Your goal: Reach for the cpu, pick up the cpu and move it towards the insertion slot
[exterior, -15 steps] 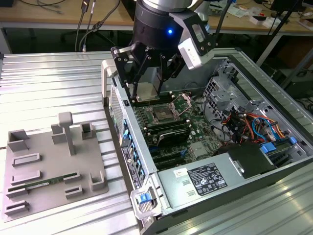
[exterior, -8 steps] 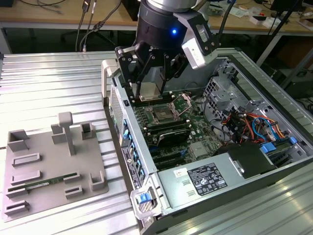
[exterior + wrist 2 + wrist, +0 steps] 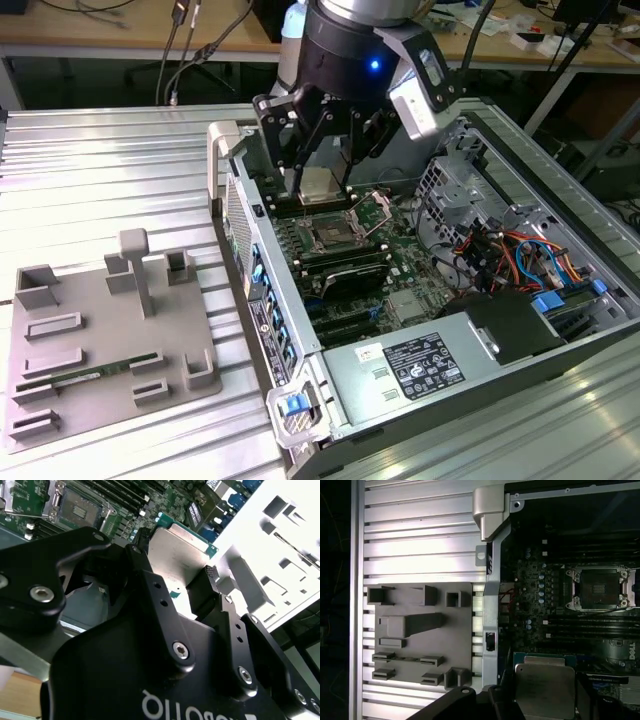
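Between the black fingers [image 3: 210,587] of the pincer [image 3: 318,180] sits the cpu [image 3: 317,186], grasped at its edges with its pale metal face showing; the pincer is clenched on it. In both wrist views the cpu [image 3: 544,690] hangs clear of the board, carried over the open computer case [image 3: 300,330].

Just beyond the cpu, lower on the green motherboard [image 3: 405,270], lies the insertion slot [image 3: 330,236], a dark square socket inside a shiny metal frame. In the first wrist view the insertion slot [image 3: 598,588] appears open and unoccupied, near the cpu but apart from it. Judged from this layout, the reach and the pick-up are complete, and the transfer toward the socket is the step in hand. Closing the remaining gap calls for bringing the chip square over the frame while keeping it level and clear of the wire lever.

Farther out, toward the exterior view's left, a grey fixture plate [image 3: 110,345] with raised holders rests on the ribbed aluminium table [image 3: 110,170], well apart from the pincer.
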Controlling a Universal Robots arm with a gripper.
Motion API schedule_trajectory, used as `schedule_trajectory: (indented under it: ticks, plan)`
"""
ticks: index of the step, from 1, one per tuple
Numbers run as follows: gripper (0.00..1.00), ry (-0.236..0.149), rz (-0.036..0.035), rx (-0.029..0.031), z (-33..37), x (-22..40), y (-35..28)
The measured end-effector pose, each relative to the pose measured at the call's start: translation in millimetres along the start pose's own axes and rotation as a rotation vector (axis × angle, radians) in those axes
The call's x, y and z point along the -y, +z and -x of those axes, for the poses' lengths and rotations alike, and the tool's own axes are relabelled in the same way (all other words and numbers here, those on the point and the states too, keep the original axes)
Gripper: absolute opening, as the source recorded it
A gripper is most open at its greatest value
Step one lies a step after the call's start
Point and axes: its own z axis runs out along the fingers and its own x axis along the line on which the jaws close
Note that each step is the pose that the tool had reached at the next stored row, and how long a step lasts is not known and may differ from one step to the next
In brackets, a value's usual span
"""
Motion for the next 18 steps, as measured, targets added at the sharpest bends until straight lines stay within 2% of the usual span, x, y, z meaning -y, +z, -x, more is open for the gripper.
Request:
schedule_trajectory:
  ticks: [1, 4, 6, 14, 18]
  plan:
    - [0.55, 0.0, 0.0, 0.0, 2.2, 0.0, 0.0]
    - [0.55, 0.0, 0.0, 0.0, 15.3, 0.2, 0.1]
    - [0.55, 0.0, 0.0, -0.0001, 19.8, 0.3, 0.1]
    - [0.55, 0.0, 0.0001, 0.0, 21.0, 0.1, 0.2]
    - [0.55, 0.0, 0.0, 0.0, 21.1, -6.2, 0.4]
